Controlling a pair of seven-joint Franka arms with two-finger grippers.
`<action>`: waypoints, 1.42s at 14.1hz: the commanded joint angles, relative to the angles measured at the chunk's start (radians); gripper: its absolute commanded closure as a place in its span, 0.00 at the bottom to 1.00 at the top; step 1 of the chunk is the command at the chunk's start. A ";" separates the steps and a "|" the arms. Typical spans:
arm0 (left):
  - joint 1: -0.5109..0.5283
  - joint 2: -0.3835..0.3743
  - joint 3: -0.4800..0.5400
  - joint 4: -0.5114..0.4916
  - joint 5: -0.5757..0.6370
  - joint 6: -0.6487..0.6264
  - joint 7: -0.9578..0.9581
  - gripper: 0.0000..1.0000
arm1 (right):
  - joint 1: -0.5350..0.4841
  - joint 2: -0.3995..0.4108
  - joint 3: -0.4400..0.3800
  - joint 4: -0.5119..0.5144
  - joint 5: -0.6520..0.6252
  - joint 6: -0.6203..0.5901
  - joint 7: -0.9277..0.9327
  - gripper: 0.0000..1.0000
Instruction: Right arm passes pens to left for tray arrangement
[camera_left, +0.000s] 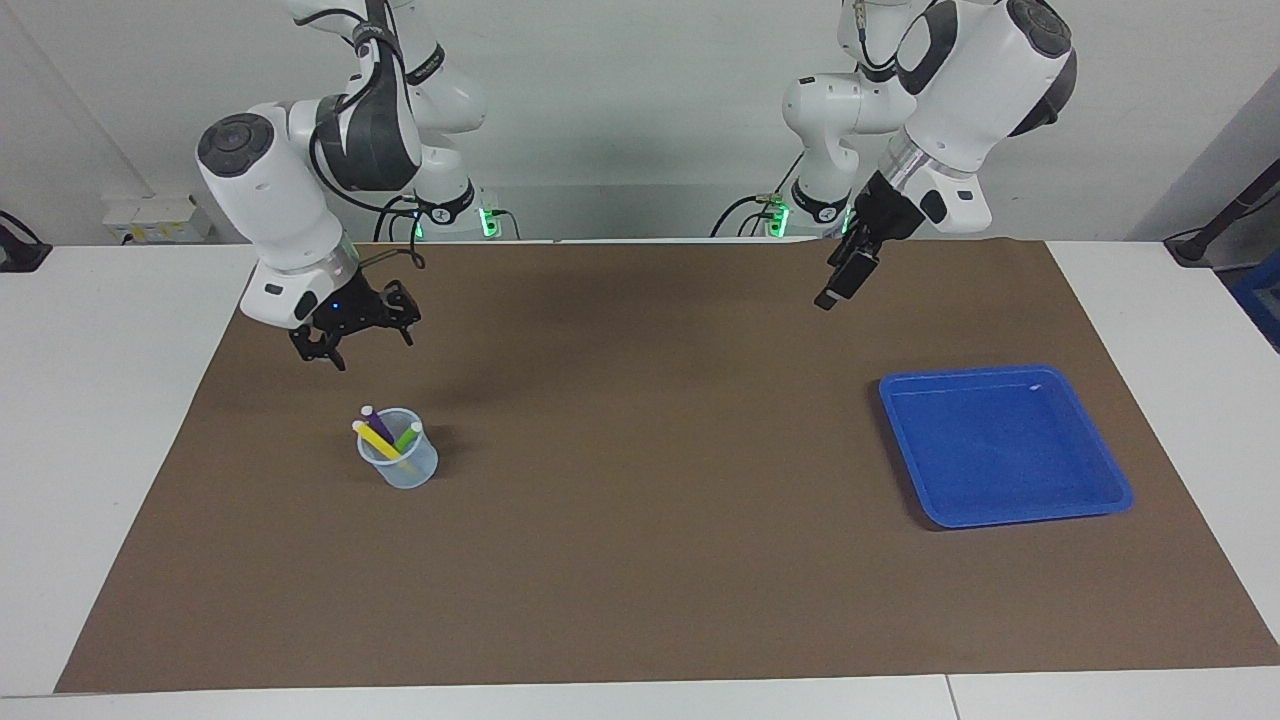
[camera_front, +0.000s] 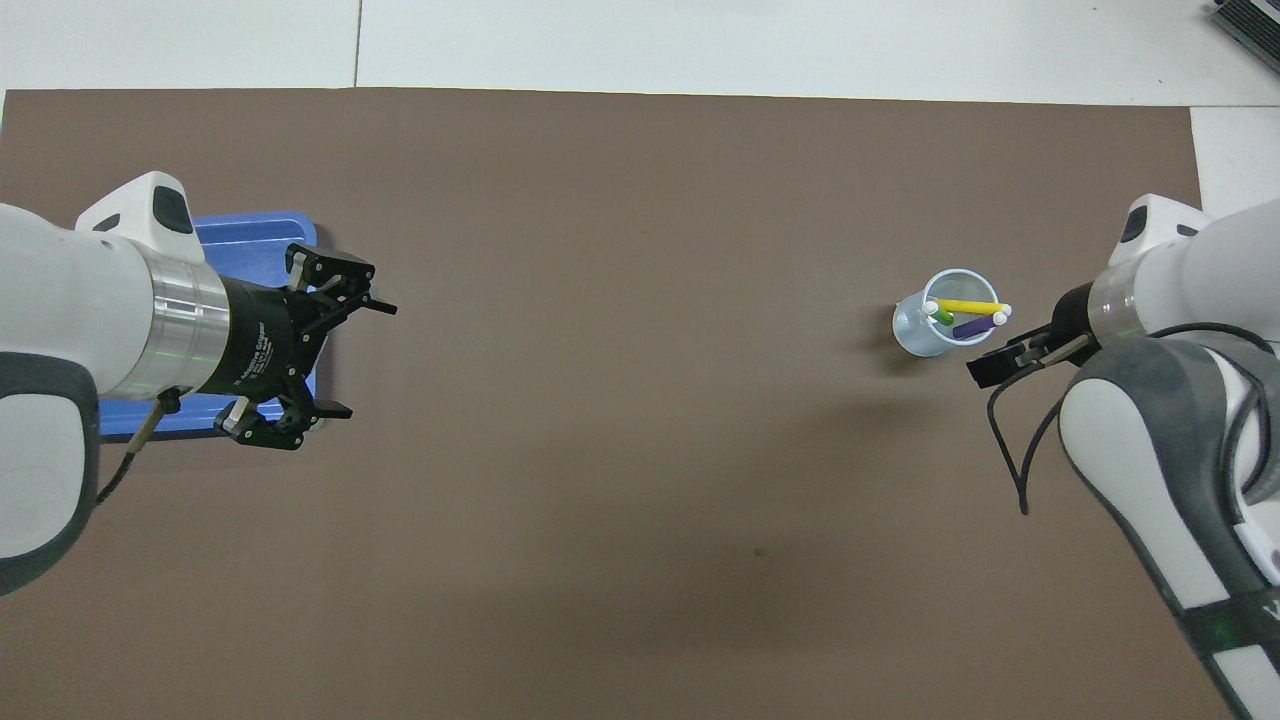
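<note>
Reaching for the pens is the step in hand, and none has left the cup yet: purple, green and yellow all lean inside it, tips up, on the brown mat toward the right arm's end of the surface. The right gripper hangs in the air above the mat just short of the cup, fingers spread and empty. To do this well, it should come down over one pen's pale tip, line its fingers across that shaft alone, and lift straight up so the light cup is not tipped or dragged; the yellow pen, lying across the rim, looks the easiest to single out. The left gripper is also open and empty, raised over the mat near the blue tray, which lies flat toward the left arm's end with nothing in it. From overhead the left arm covers much of the tray, and the right gripper shows only edge-on, so its finger gap cannot be read there.
</note>
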 joint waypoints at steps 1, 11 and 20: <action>-0.037 -0.041 0.011 -0.076 -0.030 0.093 -0.063 0.00 | -0.004 0.055 0.005 0.018 -0.010 0.045 -0.039 0.00; -0.194 -0.058 0.011 -0.193 -0.045 0.320 -0.263 0.00 | -0.016 0.122 0.003 0.018 -0.032 0.136 -0.139 0.10; -0.280 -0.056 0.012 -0.242 -0.045 0.408 -0.340 0.00 | -0.016 0.121 0.001 0.014 -0.032 0.120 -0.136 0.48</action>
